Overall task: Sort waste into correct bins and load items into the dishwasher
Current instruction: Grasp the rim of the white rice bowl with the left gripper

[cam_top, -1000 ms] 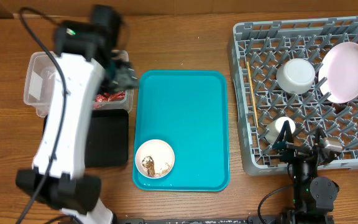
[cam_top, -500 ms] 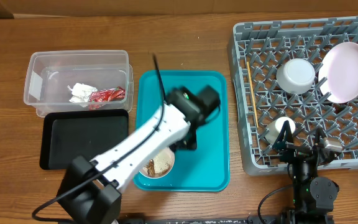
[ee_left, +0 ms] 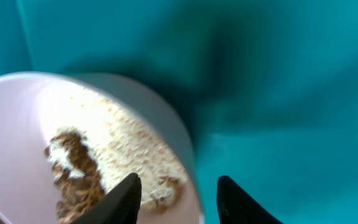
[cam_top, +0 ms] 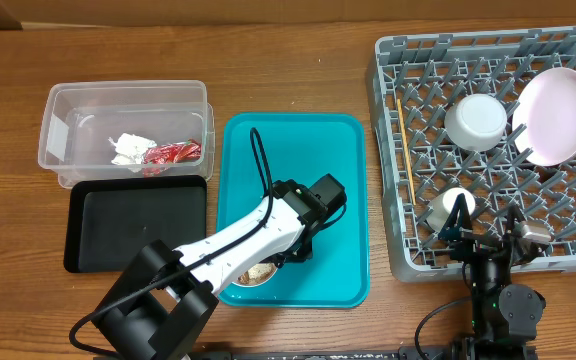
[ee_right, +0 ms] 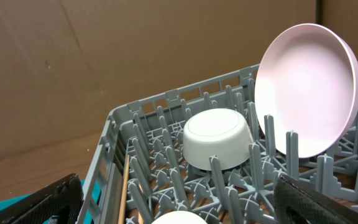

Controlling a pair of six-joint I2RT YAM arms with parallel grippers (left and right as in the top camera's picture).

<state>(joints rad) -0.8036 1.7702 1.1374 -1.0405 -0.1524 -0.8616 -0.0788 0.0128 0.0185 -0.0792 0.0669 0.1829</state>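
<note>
A small white bowl [cam_top: 258,272] [ee_left: 55,112] holding brownish rice-like food scraps [ee_left: 104,155] sits at the near left of the teal tray [cam_top: 298,150]. My left gripper [cam_top: 293,250] [ee_left: 176,183] is low over it, open, its jaws astride the bowl's right rim: one fingertip [ee_left: 126,193] is inside over the scraps, the other outside over the tray. A crumpled white tissue [cam_top: 128,148] and a red wrapper [cam_top: 173,152] lie in the clear tub [cam_top: 58,130]. The black tray [cam_top: 138,230] holds nothing. My right gripper [cam_top: 488,235] [ee_right: 179,208] is open and holds nothing, at the rack's near edge.
The grey dish rack [cam_top: 388,150] [ee_right: 114,124] holds a large plate [cam_top: 555,115] [ee_right: 306,90] on edge, an upturned bowl [cam_top: 476,120] [ee_right: 216,137], a small cup [cam_top: 451,205] and a chopstick [cam_top: 405,150] [ee_right: 124,193] along its left side.
My left arm has swung from the clear tub across to the teal tray and come down at the bowl. Its jaws have narrowed. The right arm has not moved.
</note>
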